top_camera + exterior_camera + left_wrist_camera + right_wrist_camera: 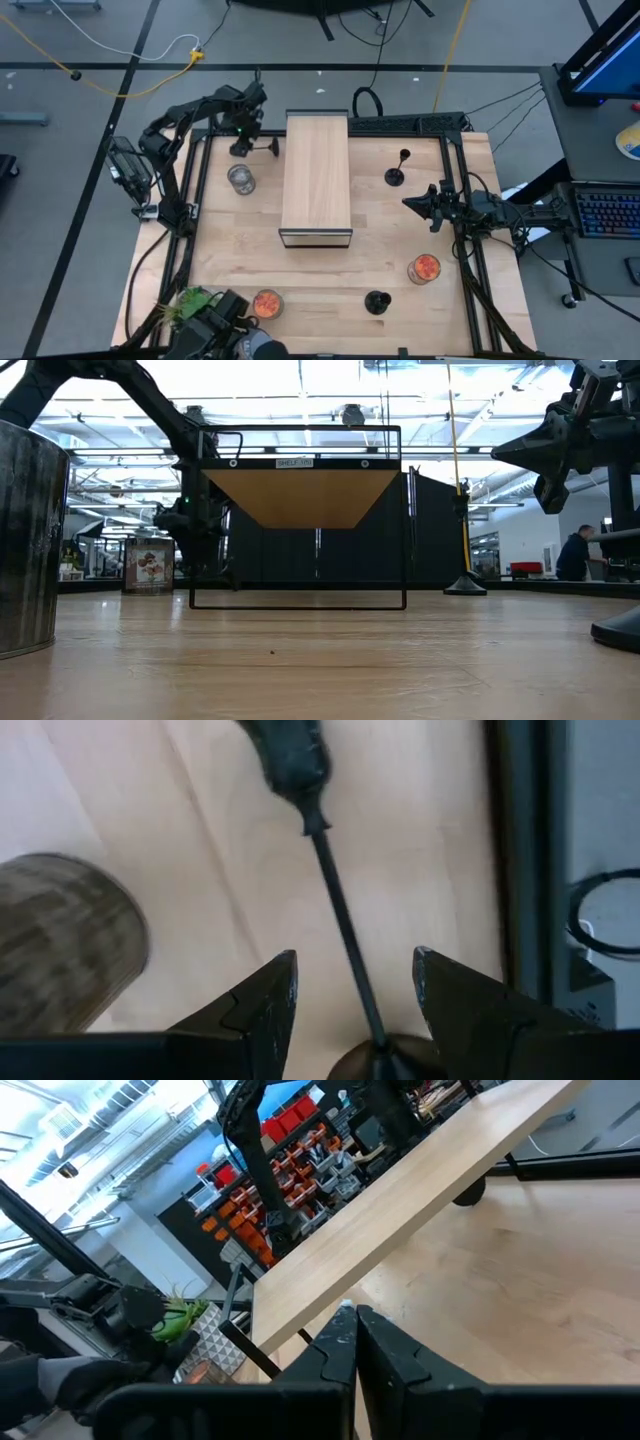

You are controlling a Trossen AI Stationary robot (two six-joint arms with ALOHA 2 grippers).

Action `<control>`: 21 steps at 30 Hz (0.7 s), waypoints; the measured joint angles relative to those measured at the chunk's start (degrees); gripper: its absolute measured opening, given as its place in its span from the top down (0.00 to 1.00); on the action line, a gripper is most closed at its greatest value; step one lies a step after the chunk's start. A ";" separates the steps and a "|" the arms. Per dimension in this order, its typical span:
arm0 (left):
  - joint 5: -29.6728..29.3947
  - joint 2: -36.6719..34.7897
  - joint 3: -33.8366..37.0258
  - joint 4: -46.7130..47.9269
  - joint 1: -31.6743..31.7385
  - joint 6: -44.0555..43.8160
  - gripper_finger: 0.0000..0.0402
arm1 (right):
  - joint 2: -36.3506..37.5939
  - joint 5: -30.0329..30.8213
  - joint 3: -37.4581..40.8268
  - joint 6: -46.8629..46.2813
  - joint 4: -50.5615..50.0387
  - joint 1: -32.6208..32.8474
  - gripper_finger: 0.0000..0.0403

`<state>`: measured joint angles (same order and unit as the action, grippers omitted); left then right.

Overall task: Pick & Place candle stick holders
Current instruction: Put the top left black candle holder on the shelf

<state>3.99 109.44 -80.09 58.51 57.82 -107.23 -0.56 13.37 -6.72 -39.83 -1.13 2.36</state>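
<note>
A black candlestick holder is at the table's far left and seems to lie on its side, its stem pointing away from the wooden shelf. My left gripper is open over it. In the left wrist view its fingers stand either side of the thin stem without touching it, with the cup beyond them. A second tall holder stands upright on its base right of the shelf and also shows in the low view. A squat holder stands near the front edge. My right gripper is shut and empty at the right side.
A wooden shelf on a black frame stands mid-table. A silvery jar is near the left gripper. Two orange-filled jars stand toward the front. A green plant is at the front left corner.
</note>
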 joint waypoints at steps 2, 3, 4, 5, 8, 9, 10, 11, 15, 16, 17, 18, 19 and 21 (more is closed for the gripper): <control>-0.48 0.12 0.01 0.00 0.04 -0.05 0.48 | 0.00 0.00 0.01 0.00 0.00 0.00 1.00; -1.03 0.10 0.00 0.01 0.04 0.22 0.48 | 0.00 0.00 0.00 0.00 0.00 -0.01 1.00; -1.46 0.09 0.14 -0.10 -0.11 0.44 0.48 | 0.00 0.00 0.00 0.00 -0.02 0.01 1.00; -1.82 0.09 0.59 -0.23 -0.21 0.40 0.48 | 0.01 0.00 0.01 0.00 0.00 -0.01 1.00; -1.71 0.09 2.38 0.07 -0.58 0.35 0.48 | 0.01 0.00 0.00 0.00 0.00 -0.01 1.00; -1.44 0.09 3.07 0.02 -0.63 0.83 0.48 | 0.01 -0.02 0.00 0.00 0.00 -0.01 1.00; -1.34 0.09 3.88 0.00 -0.85 1.18 0.48 | 0.00 0.00 0.00 0.00 0.00 0.01 1.00; -1.23 0.09 4.68 -0.02 -1.06 1.09 0.48 | 0.00 0.00 0.00 0.00 -0.02 0.01 1.00; -2.43 0.09 5.66 -2.14 -1.86 -1.60 0.48 | 0.01 0.00 0.01 0.00 0.00 0.00 1.00; -2.41 0.09 5.66 -2.55 -1.95 -2.29 0.48 | 0.01 0.00 0.01 0.00 0.00 0.01 1.00; -2.43 0.09 5.66 -2.98 -1.99 -2.62 0.48 | 0.02 0.00 0.00 0.00 0.00 0.00 1.00; -2.43 0.09 5.66 -3.17 -1.97 -2.28 0.48 | 0.00 0.00 0.00 0.00 0.00 -0.01 1.00; -2.51 0.09 5.66 -3.12 -1.97 -1.66 0.48 | 0.02 0.00 0.00 0.00 0.00 -0.01 1.00; -2.53 0.09 5.66 -3.09 -1.92 -1.23 0.48 | 0.02 0.00 0.01 0.00 0.00 -0.01 1.00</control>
<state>1.46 109.54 -74.43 55.42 55.90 -108.46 -0.54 13.37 -6.71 -39.83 -1.13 2.36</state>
